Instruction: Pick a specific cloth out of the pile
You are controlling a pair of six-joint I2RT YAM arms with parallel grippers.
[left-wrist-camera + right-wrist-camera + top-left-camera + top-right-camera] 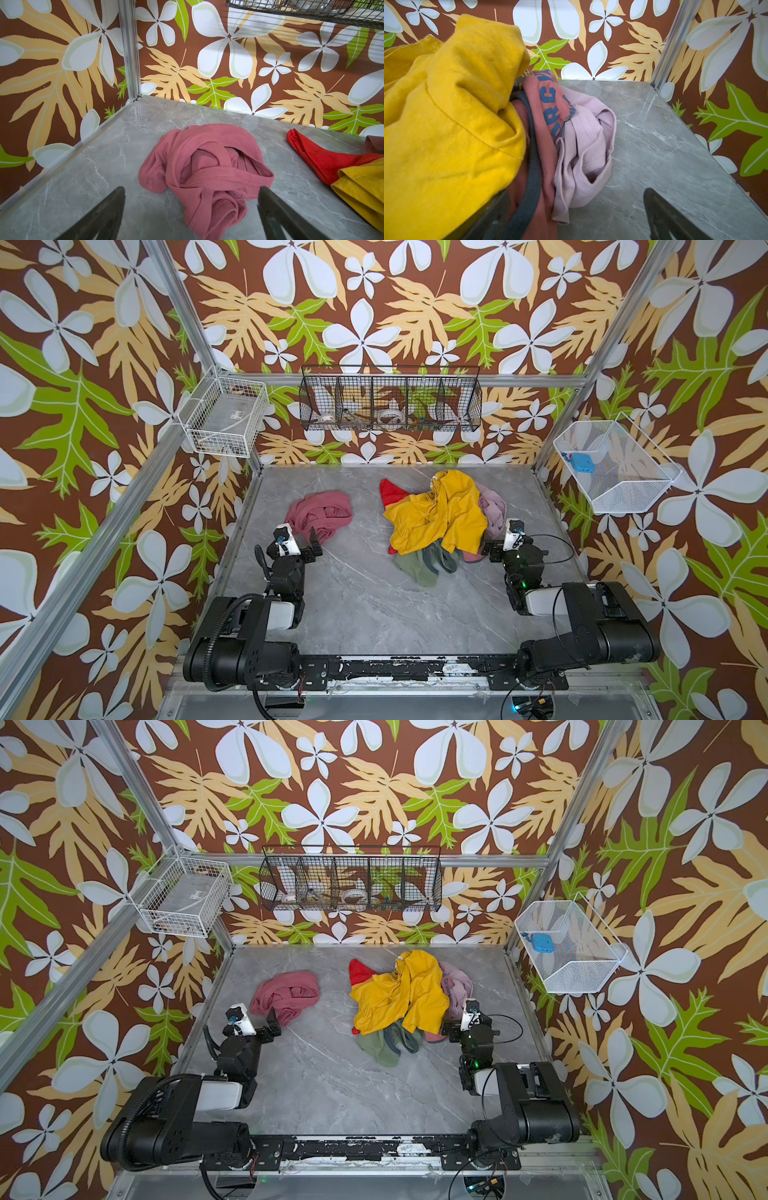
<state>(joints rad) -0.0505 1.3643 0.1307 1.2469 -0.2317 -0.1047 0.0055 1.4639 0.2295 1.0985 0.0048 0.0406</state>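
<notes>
Both my arms at the grey marble counter (pixel 365 614), seen from above and from the wrists; the cloth (pixel 320 512), a dusty rose ribbed garment, lies crumpled by itself on the left half of the counter, well apart from the pile (pixel 436 531); bare stone shows between the two in both top views.

My left hand (pixel 192 189) is at the near edge of the cloth (pixel 207 172), fingers spread wide, gripping nothing; the crumpled near end of the cloth lies between them in the wrist view; whether either finger touches the fabric I cannot tell.

My right hand (pixel 577 192) is at the near right side of the pile, fingers likewise spread wide and closed on nothing; one finger (pixel 492 209) sits against the big mustard-yellow garment (pixel 446 108), the other over bare counter; between them lie a pale lilac ribbed cloth (pixel 587 145) and a salmon piece with blue lettering (pixel 548 104).

The yellow garment tops the pile; a bright red cloth (pixel 390 491) pokes out at its far left; olive-green fabric (pixel 419 570) spills from its near side.
</notes>
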